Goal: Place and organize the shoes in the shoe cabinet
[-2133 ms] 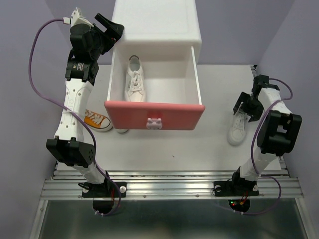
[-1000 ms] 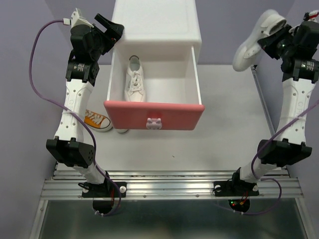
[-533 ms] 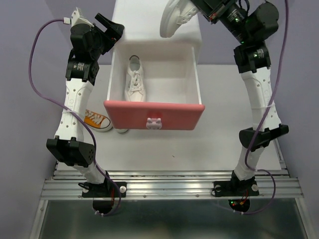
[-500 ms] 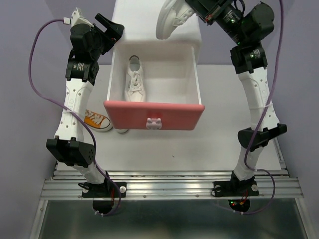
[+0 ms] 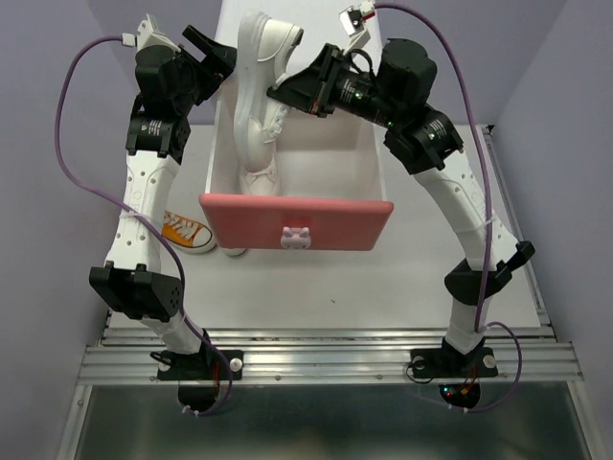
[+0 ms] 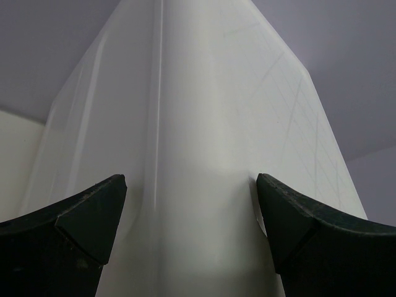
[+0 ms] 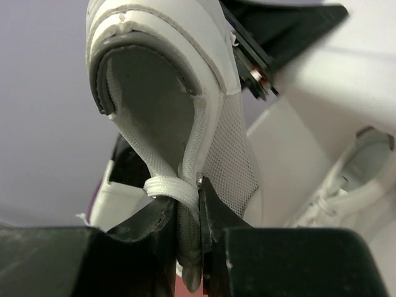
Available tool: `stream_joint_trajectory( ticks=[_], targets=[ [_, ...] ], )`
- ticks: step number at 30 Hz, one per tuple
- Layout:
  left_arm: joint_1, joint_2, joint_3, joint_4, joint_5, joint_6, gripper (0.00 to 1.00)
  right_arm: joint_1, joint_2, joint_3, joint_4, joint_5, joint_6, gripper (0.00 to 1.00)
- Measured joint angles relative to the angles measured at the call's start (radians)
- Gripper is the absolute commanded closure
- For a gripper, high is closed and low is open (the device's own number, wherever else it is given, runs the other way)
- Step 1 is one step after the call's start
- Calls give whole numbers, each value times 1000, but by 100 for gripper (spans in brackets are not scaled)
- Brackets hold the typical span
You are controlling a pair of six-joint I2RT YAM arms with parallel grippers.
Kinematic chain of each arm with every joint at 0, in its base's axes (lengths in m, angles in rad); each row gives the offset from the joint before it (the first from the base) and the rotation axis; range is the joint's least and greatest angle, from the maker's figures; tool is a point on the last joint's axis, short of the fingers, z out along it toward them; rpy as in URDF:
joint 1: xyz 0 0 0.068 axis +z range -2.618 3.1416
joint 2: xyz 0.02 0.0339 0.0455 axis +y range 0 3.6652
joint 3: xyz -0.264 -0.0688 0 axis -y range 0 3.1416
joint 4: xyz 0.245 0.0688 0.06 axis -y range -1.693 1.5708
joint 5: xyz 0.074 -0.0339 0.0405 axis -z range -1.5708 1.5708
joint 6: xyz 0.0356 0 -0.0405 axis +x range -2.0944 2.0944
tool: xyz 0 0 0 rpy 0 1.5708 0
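Observation:
My right gripper point(image 5: 284, 93) is shut on a white shoe point(image 5: 255, 86), which hangs toe-down over the left part of the shoe cabinet's point(image 5: 321, 29) open salmon-pink drawer point(image 5: 335, 222). In the right wrist view its fingers point(image 7: 213, 213) pinch the shoe's point(image 7: 161, 74) mesh collar beside the laces. A second white shoe point(image 5: 262, 178) lies in the drawer below, also seen as the white shoe point(image 7: 352, 179) at the right. An orange shoe point(image 5: 187, 233) lies on the table left of the drawer. My left gripper point(image 5: 216, 53) stands open, its jaws on either side of the cabinet's front-left corner.
A bit of white sole point(image 5: 235, 252) shows under the drawer front's left end. The bunny knob point(image 5: 298, 236) sticks out toward the arms. Purple walls close in on both sides. Bare white table point(image 5: 421, 278) lies right of the drawer.
My right arm has swung the white shoe from the right side, across the cabinet top, to above the left part of the open drawer. The left arm has not moved.

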Motion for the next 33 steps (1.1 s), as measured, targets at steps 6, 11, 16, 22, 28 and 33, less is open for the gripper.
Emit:
stream_joint_trajectory(
  ticks=[6, 11, 16, 22, 28, 33],
  targets=[
    [0, -1, -3, 3, 0, 1, 4, 19, -19, -30, -249, 61, -105, 99],
    [0, -1, -16, 16, -1, 0, 4, 9, -40, -40, -415, 90, -170, 99],
    [0, -1, -16, 16, -1, 0, 4, 9, -42, -39, -510, 96, -196, 99],
    [0, -1, -16, 16, -1, 0, 4, 9, -52, -39, -594, 127, -211, 99],
    [0, -2, -21, 20, -1, 0, 4, 8, -69, -38, -644, 185, -241, 99],
    [0, -2, -21, 21, -2, 0, 4, 8, -69, -39, -675, 220, -259, 99]
  ],
)
